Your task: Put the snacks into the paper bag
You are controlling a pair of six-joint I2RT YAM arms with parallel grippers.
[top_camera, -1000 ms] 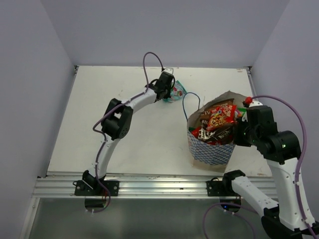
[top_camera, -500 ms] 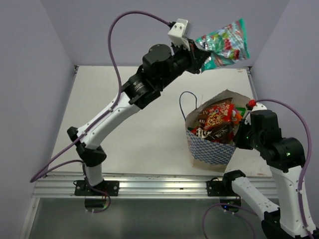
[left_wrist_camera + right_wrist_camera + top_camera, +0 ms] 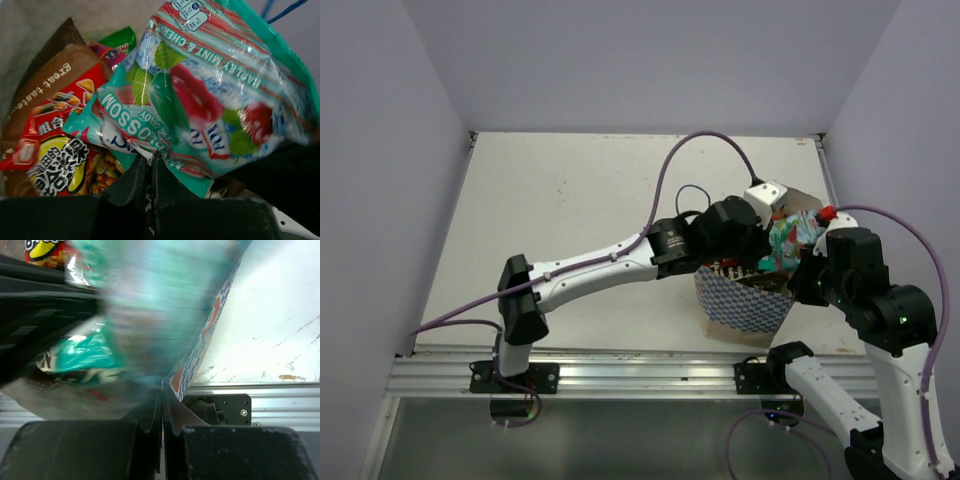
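while left gripper [image 3: 150, 165] pinches teal packet [image 3: 210, 100] at 2 o'clock in paper bag [image 3: 745, 305], release low; right gripper [image 3: 162, 400] clamps bag rim.

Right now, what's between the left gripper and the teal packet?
Nothing: left wrist view shows the left gripper shut on the lower edge of the teal packet.

white table [image 3: 570, 200] | grey metal rail [image 3: 640, 375] at near edge | lilac walls [image 3: 650, 60]
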